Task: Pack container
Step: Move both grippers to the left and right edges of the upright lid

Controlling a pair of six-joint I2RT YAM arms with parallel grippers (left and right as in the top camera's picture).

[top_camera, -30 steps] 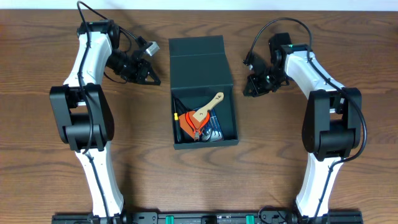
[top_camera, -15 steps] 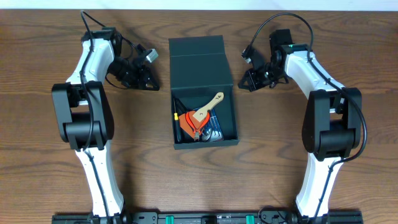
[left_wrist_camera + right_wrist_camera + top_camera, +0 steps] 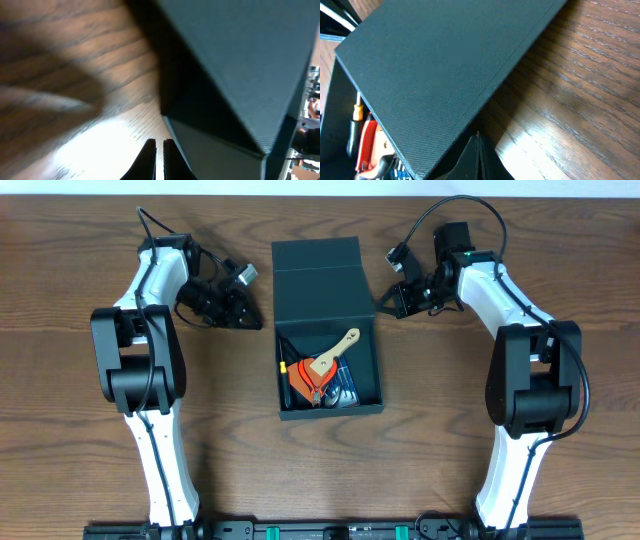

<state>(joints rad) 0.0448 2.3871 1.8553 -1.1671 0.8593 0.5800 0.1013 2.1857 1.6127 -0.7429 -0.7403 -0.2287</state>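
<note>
Container [image 3: 325, 285] sits mid-tabletop [image 3: 235, 440], flap lid not closed, hand tools [image 3: 318, 375] inside. Left tool [image 3: 252, 320] and right tool [image 3: 385, 305], each with fingers pressed together, flank the lid's 2 side edges. Risk: unequal pushes could skew the flap or slide the box rather than shut it.

1. I see the container [image 3: 330, 413] at the centre of the table [image 3: 450, 470], its lid [image 3: 320, 280] lying at 12 o'clock of the open compartment.
2. A heap of tools [image 3: 318, 377] lies in that compartment, one handle [image 3: 343, 343] pointing to 1 o'clock.
3. My left gripper [image 3: 252, 322] sits just beside the container at 9 o'clock.
4. My right gripper [image 3: 382, 304] sits at 2 o'clock, by the lid's edge.
</note>
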